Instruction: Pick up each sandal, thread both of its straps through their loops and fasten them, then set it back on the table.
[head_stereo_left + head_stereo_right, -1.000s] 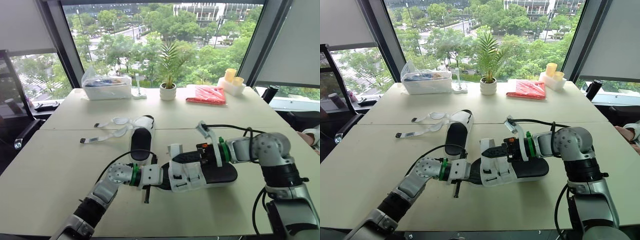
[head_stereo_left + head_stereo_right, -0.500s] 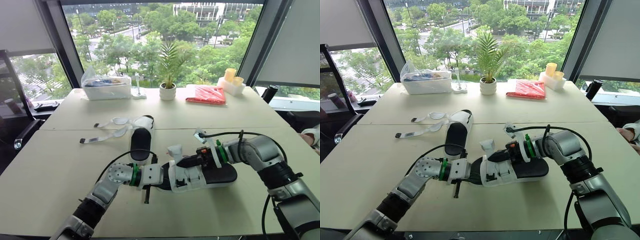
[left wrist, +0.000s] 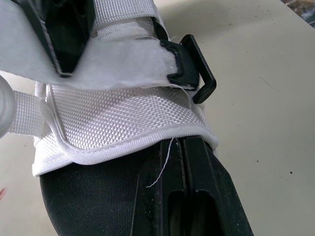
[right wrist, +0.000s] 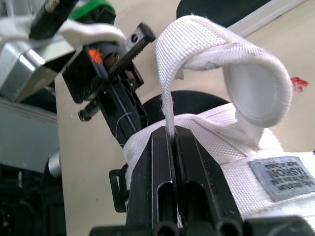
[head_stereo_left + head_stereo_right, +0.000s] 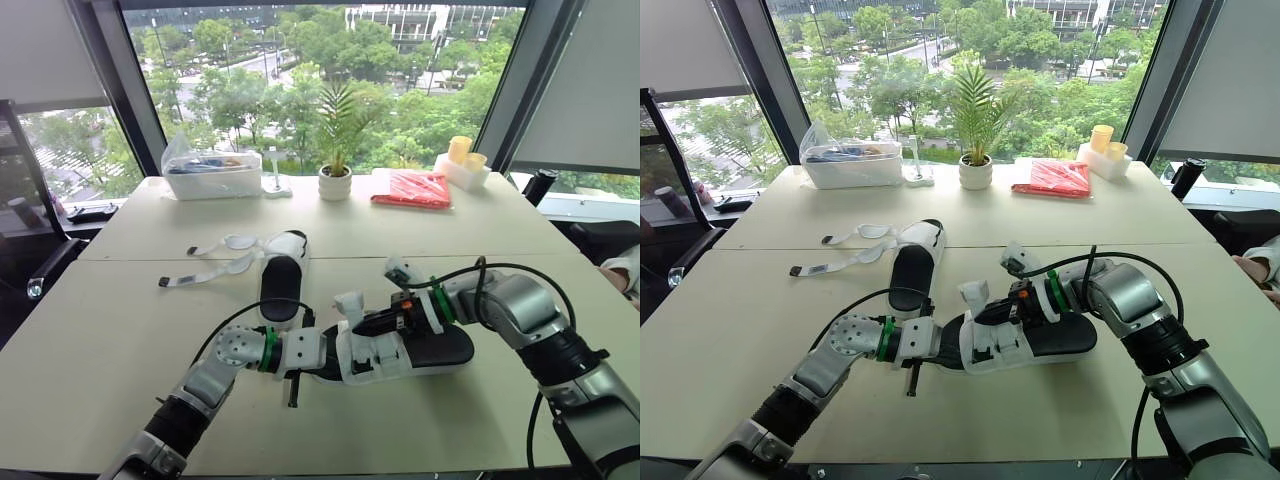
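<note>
Sandal (image 5: pixel 445 348): lying on table (image 5: pixel 120 330), between both grippers.
Left gripper (image 3: pixel 179 147): clamped on sandal's edge.
Right gripper (image 4: pixel 171 133): pinching strap (image 4: pixel 216 59).
Risk: thin strap may slip out; a hard pull may drag the sandal loose.

Near sandal (image 5: pixel 440 352) on the table (image 5: pixel 110 330); far sandal (image 5: pixel 282 280) behind it, leftward

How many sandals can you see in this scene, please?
2. The far sandal lies beyond the arms, straps undone. The near sandal is held by the left pincer, the right pincer pinching its strap. No others seem hidden.
</note>
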You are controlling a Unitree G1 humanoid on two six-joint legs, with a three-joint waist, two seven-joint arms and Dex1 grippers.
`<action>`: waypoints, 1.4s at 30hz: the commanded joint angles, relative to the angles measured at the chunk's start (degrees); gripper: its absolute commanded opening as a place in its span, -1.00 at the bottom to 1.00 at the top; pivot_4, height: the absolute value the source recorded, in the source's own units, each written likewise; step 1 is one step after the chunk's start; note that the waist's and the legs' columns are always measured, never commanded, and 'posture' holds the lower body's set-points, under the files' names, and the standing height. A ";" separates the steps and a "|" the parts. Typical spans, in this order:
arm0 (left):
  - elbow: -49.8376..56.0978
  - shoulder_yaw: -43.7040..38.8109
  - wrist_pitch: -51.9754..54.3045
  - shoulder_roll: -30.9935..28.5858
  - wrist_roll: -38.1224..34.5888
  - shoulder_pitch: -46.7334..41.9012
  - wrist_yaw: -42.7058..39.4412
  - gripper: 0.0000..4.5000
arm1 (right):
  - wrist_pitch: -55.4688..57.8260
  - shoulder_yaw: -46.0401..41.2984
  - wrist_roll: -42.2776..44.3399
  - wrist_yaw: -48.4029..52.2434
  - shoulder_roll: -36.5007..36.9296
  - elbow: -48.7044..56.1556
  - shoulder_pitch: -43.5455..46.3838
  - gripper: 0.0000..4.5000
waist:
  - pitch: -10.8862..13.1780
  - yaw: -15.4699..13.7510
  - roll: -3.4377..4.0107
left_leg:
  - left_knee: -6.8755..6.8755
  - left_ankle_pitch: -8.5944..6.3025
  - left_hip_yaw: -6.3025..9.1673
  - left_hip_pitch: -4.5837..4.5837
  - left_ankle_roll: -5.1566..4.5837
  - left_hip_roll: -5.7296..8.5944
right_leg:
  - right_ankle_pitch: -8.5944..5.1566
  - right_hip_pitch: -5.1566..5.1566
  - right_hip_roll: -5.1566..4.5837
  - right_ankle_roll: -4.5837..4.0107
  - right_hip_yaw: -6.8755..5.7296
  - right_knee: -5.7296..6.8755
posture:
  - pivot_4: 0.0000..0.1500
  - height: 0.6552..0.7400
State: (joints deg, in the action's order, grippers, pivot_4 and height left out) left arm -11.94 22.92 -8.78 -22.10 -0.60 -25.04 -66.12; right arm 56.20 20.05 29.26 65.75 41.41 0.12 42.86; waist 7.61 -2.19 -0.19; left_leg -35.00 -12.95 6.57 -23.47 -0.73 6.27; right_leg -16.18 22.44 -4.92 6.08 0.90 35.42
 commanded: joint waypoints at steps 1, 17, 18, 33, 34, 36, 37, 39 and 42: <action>-2.97 5.78 3.19 -1.73 3.83 3.64 -2.87 -1.00 | -2.53 1.12 -2.18 1.69 1.02 2.73 0.17 -0.98 | 0.00 0.00 0.00 | 0.00 0.00 0.00 0.00 0.00 0.00 | 0.00 0.00 0.00 0.00 0.00 0.00 | 1.00 1.00; -2.41 5.74 3.72 -2.15 3.82 3.65 -2.60 -1.00 | -6.00 6.11 -6.63 7.68 6.12 12.26 -4.60 -0.98 | 0.00 -0.13 -0.01 | -0.01 -0.06 0.01 0.00 0.01 0.00 | 0.01 0.00 0.02 0.03 0.00 0.00 | 1.00 1.00; -2.40 5.78 3.72 -2.18 3.82 3.65 -2.61 -1.00 | -6.47 6.26 -6.89 8.11 6.76 12.98 -5.02 -0.98 | 0.00 -0.10 -0.01 | -0.01 -0.06 0.01 0.00 0.01 0.00 | 0.01 0.00 0.01 0.03 0.00 -0.01 | 1.00 1.00; -3.40 6.31 2.96 -2.16 3.94 3.16 -2.89 -1.00 | 3.71 -9.48 4.65 7.01 15.46 25.97 -8.97 0.70 | 0.01 -0.21 -0.04 | -0.08 -0.07 0.01 -0.01 -0.01 -0.01 | -0.01 -0.06 0.00 0.00 0.00 -0.04 | 1.00 1.00; -3.42 6.34 2.91 -2.17 3.92 3.15 -2.92 -1.00 | 5.37 -11.55 6.35 6.22 15.98 27.33 -10.73 0.70 | 0.00 -0.21 -0.05 | -0.07 -0.07 0.01 -0.01 -0.01 -0.02 | -0.01 -0.06 0.00 0.01 -0.01 -0.04 | 1.00 1.00; -3.77 6.37 2.78 -2.08 3.89 2.93 -3.00 -1.00 | 8.54 -14.86 9.37 4.39 15.81 28.62 -13.43 0.70 | 0.01 -0.25 -0.06 | -0.04 -0.08 0.02 -0.01 -0.02 -0.04 | -0.01 -0.09 0.01 0.01 -0.04 -0.07 | 1.00 1.00; -3.88 6.39 2.72 -2.06 3.87 2.87 -3.03 -1.00 | 9.39 -15.96 10.36 3.53 15.66 29.07 -14.71 0.70 | 0.01 -0.17 -0.05 | -0.05 -0.08 0.02 -0.01 -0.03 -0.05 | -0.01 -0.10 0.00 0.00 -0.04 -0.08 | 1.00 1.00; -4.21 6.40 2.66 -1.94 3.78 2.61 -3.13 -1.00 | 10.17 -17.95 12.08 1.36 14.43 29.61 -18.51 0.70 | 0.02 -0.16 -0.05 | -0.08 -0.08 -0.01 -0.01 -0.03 -0.04 | -0.05 -0.11 -0.01 -0.07 -0.01 -0.08 | 1.00 1.00; -4.73 6.42 2.48 -1.75 3.71 2.37 -3.16 -1.00 | 7.15 -18.38 11.58 -1.86 11.75 29.75 -24.43 0.70 | -0.01 -0.20 -0.13 | -0.11 -0.08 0.00 -0.01 -0.04 -0.04 | -0.09 -0.13 -0.01 -0.13 -0.02 -0.08 | 1.00 1.00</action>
State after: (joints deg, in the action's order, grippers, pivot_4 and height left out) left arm -11.43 23.91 -8.14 -22.62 -0.64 -25.50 -66.32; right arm 65.47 2.70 40.64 65.90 54.37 28.65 20.07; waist 7.59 -2.39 -0.32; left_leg -35.12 -13.03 6.57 -23.48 -0.77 6.23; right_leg -16.26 22.30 -4.93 5.96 0.87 35.34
